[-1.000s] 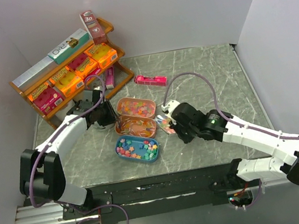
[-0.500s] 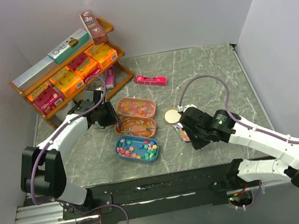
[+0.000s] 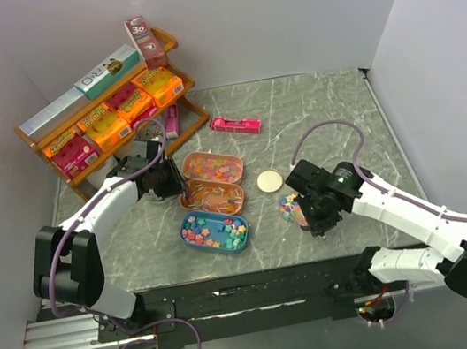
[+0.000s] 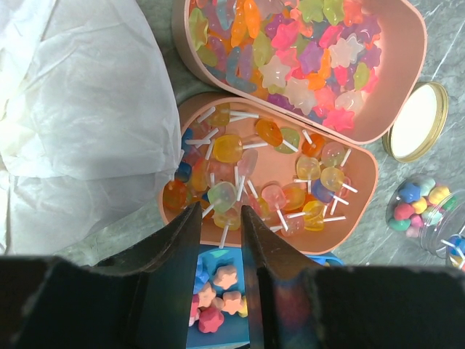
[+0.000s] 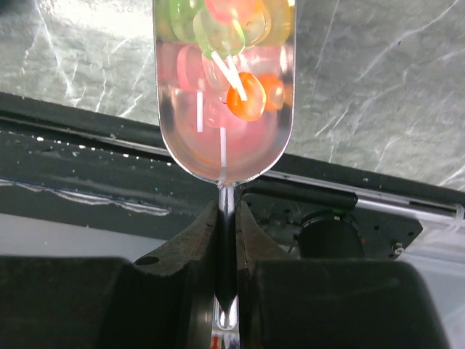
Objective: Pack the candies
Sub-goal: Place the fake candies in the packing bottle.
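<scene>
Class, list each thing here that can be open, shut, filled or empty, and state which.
jar: lid off, candies inside
gold lid: off, lying flat
lollipop tin: open, lollipops inside
pink star tin: open, full
blue tin: open, sweets inside
scoop: loaded with lollipops
left hand: open, empty
right hand: shut on scoop

A grey marbled counter (image 3: 329, 105) sits boxed in by plain white walls (image 3: 277, 6) at the back and both sides, evenly lit, with a tiered wooden shelf (image 3: 166, 40) in its far left corner and a metal rail (image 3: 63, 333) along the near edge.
</scene>
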Robot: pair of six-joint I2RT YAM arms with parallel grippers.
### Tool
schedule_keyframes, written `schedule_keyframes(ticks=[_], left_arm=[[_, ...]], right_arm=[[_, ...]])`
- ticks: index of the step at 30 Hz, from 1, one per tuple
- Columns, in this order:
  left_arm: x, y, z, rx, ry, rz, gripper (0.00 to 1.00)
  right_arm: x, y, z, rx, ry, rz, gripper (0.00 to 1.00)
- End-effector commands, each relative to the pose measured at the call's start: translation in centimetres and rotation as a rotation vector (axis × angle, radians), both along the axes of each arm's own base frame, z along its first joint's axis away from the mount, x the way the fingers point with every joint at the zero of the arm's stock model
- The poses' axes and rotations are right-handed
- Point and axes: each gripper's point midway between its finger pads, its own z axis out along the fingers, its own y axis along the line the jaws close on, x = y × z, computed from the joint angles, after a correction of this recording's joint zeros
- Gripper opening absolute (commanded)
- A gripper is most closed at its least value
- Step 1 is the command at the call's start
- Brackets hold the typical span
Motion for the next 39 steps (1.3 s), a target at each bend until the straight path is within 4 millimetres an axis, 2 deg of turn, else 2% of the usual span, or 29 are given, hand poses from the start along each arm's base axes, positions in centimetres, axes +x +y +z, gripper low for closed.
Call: schedule_keyframes(ticks=[1, 3, 7, 24, 31, 39], left_arm=[[0.9, -0.6, 0.9, -0.023, -0.034, -0.007, 0.34], [0.9, -0.7, 1.2, -0.027, -0.044, -0.003, 0.34], [1.3, -1.1, 1.8, -0.051, -0.068, -0.004, 0.35], [1.3, -1.3, 1.6, -0.061, -0.066, -0.009, 0.36], [1.2, -1.1, 1.5, -0.054, -0.062, 0.002, 0.38], [1.2, -0.9, 1.5, -0.05, -0.065, 0.008, 0.4]], right_arm=[[0.0, -0.1, 1.7, 0.019, 0.059, -0.029, 0.0], [-0.5, -0.1, 2.4, 0.028, 0.12, -0.039, 0.0], [-0.3, -0.5, 3.1, 0.01, 0.15, -0.045, 0.0], [-1.7, -1.4, 4.2, -0.014, 0.228, -0.045, 0.0], [-0.6, -1.5, 6.0, 0.019, 0.169, -0.069, 0.0], [-0.3, -1.1, 6.3, 0.045, 0.154, -0.051, 0.0]])
